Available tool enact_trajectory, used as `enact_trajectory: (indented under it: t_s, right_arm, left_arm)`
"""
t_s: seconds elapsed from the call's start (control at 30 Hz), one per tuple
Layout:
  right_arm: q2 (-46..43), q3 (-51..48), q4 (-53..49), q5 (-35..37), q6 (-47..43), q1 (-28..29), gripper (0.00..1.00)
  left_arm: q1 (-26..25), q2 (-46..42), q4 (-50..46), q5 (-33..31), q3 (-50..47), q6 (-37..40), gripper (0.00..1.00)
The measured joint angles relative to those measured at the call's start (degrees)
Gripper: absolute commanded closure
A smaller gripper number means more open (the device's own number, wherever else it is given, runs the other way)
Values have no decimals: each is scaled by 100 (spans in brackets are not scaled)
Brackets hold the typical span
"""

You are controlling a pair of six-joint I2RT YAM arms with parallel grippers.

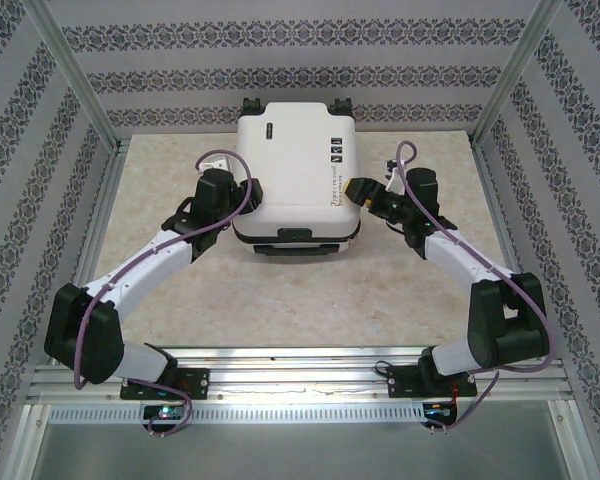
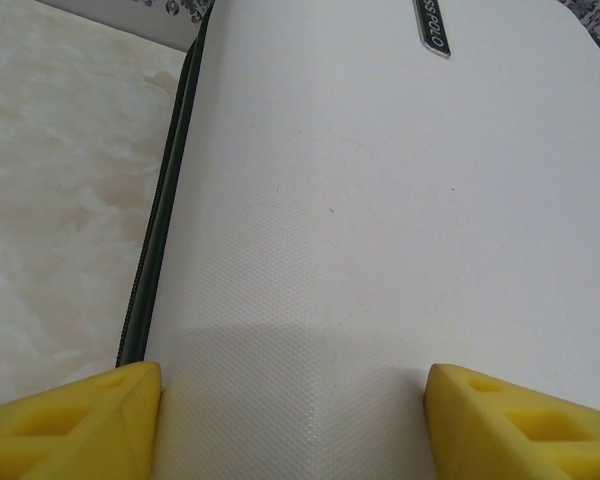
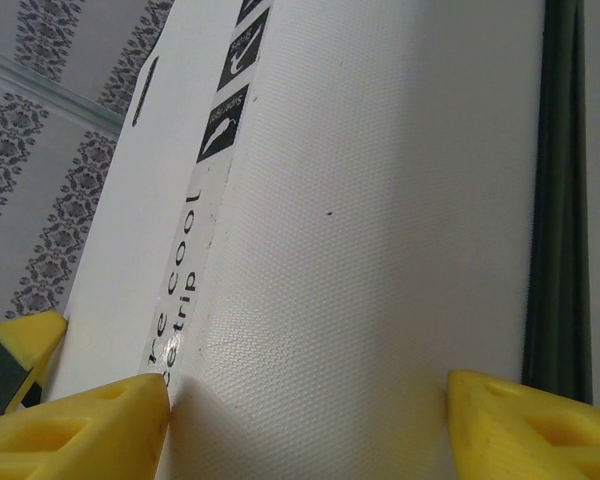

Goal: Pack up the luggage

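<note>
Worktop [image 1: 160, 290]: beige, marbled, matt surface; it fills the bay from the near rail to the back wall.
Near rail [image 1: 300, 365]: slotted aluminium profiles along the front edge; both arm bases are bolted to them.
Back wall [image 1: 280, 80]: pale paper with horizontal bands of dark floral ornament; the side walls carry the same pattern.
Frame posts [image 1: 80, 80]: bare aluminium struts that rise at the left and right corners of the bay.
Luggage [image 1: 298, 150]: closed, lying flat on the worktop at the centre rear, between the two arms; white textured shell with rounded corners.
Casters [image 1: 250, 104]: black, at the far end of the luggage, close to the back wall.
Seam [image 2: 165, 230]: dark band that runs along the side of the shell.
Badge [image 2: 432, 25]: small dark plate on the top face, its lettering cut off by the frame edge.
Markings [image 3: 225, 125]: three black pictogram squares and a line of black lettering on the top face.
Left end effector [image 2: 292, 375]: at the left flank of the luggage; the yellow pads [image 2: 70, 425] stand well apart and the shell's rounded edge fills the gap between them. Whether they clamp the shell cannot be told.
Right end effector [image 3: 308, 385]: at the right flank, pads likewise spread across the rounded edge. Clamping cannot be told.
</note>
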Motion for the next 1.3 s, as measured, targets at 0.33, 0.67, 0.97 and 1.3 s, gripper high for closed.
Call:
enact_trajectory:
  t_s: [0.33,0.67,0.97,1.3]
  right_arm:
    - [-496,459,-1491,-72,-966,-227,19]
    - [-922,1043,-2780,573,-1650,-1088,2]
    - [-922,1093,-3471,1541,-1838,-1344,2]
    - [-1591,330,-2634,2450,-1631,-1340,2]
  left_arm:
    - [-83,-256,-1550,271,603,498,22]
    - [315,-424,-3595,-817,2037,1147,0]
    - [542,-925,-3880,-1875,1222,1246,0]
    - [756,-2282,-1384,-2214,-1598,2245,0]
